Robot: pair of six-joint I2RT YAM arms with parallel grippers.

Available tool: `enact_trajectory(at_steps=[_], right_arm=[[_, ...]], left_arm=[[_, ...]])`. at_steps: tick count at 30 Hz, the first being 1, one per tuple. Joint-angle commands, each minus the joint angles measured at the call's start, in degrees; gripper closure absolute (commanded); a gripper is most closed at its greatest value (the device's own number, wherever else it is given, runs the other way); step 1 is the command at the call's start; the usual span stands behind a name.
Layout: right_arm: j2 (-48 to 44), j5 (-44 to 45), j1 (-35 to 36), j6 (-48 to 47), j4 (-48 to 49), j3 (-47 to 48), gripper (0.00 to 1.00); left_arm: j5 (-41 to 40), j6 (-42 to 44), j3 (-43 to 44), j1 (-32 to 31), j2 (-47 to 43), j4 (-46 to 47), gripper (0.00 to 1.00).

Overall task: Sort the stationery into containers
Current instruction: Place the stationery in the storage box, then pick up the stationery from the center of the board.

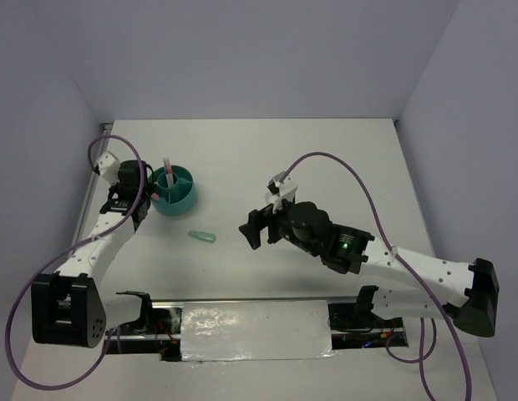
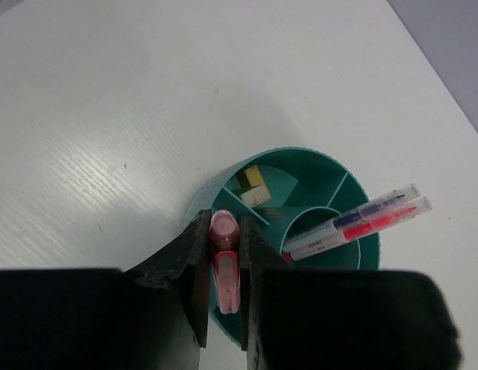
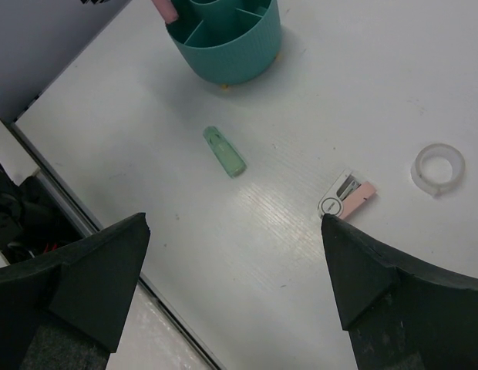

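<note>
Left tool (image 2: 225, 235) clamping pink eraser (image 2: 225, 274), above cup (image 2: 301, 156)

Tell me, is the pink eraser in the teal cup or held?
Held. The left claw is shut on the pink eraser, over an outer compartment of the teal cup. Whether it touches the bottom, cannot tell.

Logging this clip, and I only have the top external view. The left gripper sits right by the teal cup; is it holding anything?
Observer: Yes. The left wrist view shows the left gripper shut on a pink eraser at the teal cup's near edge.
Operator: Anything small inside the cup?
Observer: Tan blocks lie in one outer compartment.
Operator: What does the right arm hide?
Observer: Below the open right gripper, a clear tape ring and a small pink-and-white item lie on the table.
</note>
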Motion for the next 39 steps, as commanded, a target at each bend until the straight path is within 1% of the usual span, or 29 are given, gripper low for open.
enact_trajectory(at_steps=[1,4,7,8,10,11,12,13,14,16,17,19,20,22,23,24,25,26,27,29,30,33,34,36,39], right_arm=[[0.7,-1.1,-0.3,-1.0,1.2,-0.3,0.00],[1.3,-1.3,-0.2,-1.1,1.1,-0.3,0.00],[1.7,-1.7,-0.3,-1.2,1.2,-0.2,0.00],[1.8,-1.8,-0.2,-1.2,1.2,-0.2,0.00],[2.0,-1.9,-0.3,-1.5,1.4,-0.1,0.00],[2.3,-1.9,-0.2,-1.5,1.4,0.0,0.00],[2.5,-2.0,-0.3,-1.6,1.4,0.0,0.00],[3.2,-2.1,-0.3,-1.9,1.5,0.2,0.00],[3.8,-2.4,-0.3,-2.2,1.6,0.4,0.00],[6.0,-4.0,-0.3,-3.9,1.9,1.3,0.00],[7.2,-4.5,-0.4,-4.5,1.9,1.8,0.00],[10.9,-5.7,-0.4,-5.9,1.8,3.6,0.00],[12.2,-8.7,-0.5,-6.8,2.8,4.2,0.00],[18.0,-12.4,-0.6,-11.3,3.1,7.0,0.00],[20.8,-13.1,-0.6,-12.4,0.6,9.0,0.00],[26.6,-13.9,-0.6,-14.9,-0.8,13.6,0.00],[29.4,-13.6,-0.6,-16.0,-2.1,15.8,0.00],[32.3,-12.9,-0.6,-16.8,-3.9,18.0,0.00],[37.2,-12.4,-0.6,-18.1,-4.6,22.0,0.01],[41.8,-12.3,-0.6,-20.3,-7.1,25.8,0.01],[46.0,-13.4,-0.6,-22.2,-7.8,29.4,0.01],[52.9,-14.2,-0.6,-24.9,-9.9,35.2,0.01],[54.3,-14.5,-0.6,-25.5,-10.3,36.2,0.01],[57.9,-14.6,-0.6,-26.8,-10.5,39.1,0.02],[61.9,-14.5,-0.8,-28.5,-11.8,43.0,0.04]], left_arm=[[-0.6,-1.1,-1.0,0.0,0.5,6.7,0.83],[-0.1,-1.2,-1.0,0.0,1.9,8.8,0.78],[0.6,-1.3,-1.3,0.0,3.8,9.7,0.67],[1.0,-1.5,-1.4,0.0,4.3,10.0,0.62],[2.1,-1.6,-1.9,0.0,5.2,10.6,0.56],[2.5,-1.7,-2.0,0.0,5.5,10.7,0.48],[2.8,-1.8,-2.2,0.0,5.3,10.5,0.44],[2.9,-2.0,-2.4,0.0,5.0,10.3,0.38],[2.9,-2.3,-2.4,0.0,4.5,8.9,0.28],[2.1,-2.9,-2.5,0.0,1.5,7.3,0.22],[1.7,-3.3,-2.7,0.0,0.0,4.7,0.19],[1.6,-3.5,-2.9,0.0,-5.2,2.5,0.15],[1.7,-2.9,-2.1,0.0,-8.8,-0.1,0.14],[2.4,-2.1,0.3,0.0,-11.9,-5.0,0.09],[3.0,-0.4,3.4,-0.1,-14.5,-7.6,0.07],[3.5,0.4,5.2,-0.1,-15.6,-13.2,0.04],[4.8,1.1,7.1,-0.1,-16.5,-16.2,0.01],[5.8,3.9,10.6,-0.1,-18.2,-18.6,0.01],[6.5,5.4,12.3,0.0,-19.1,-23.4,0.01],[7.6,8.9,15.9,0.0,-22.1,-27.6,0.01],[8.0,10.3,16.7,0.0,-23.5,-30.1,0.01],[10.3,15.4,16.7,0.0,-29.3,-30.4,0.01],[10.5,17.4,14.7,0.0,-32.2,-29.7,0.01],[10.5,19.2,12.5,0.0,-34.6,-27.6,0.01],[10.4,21.0,9.5,0.0,-37.1,-27.3,0.01]])
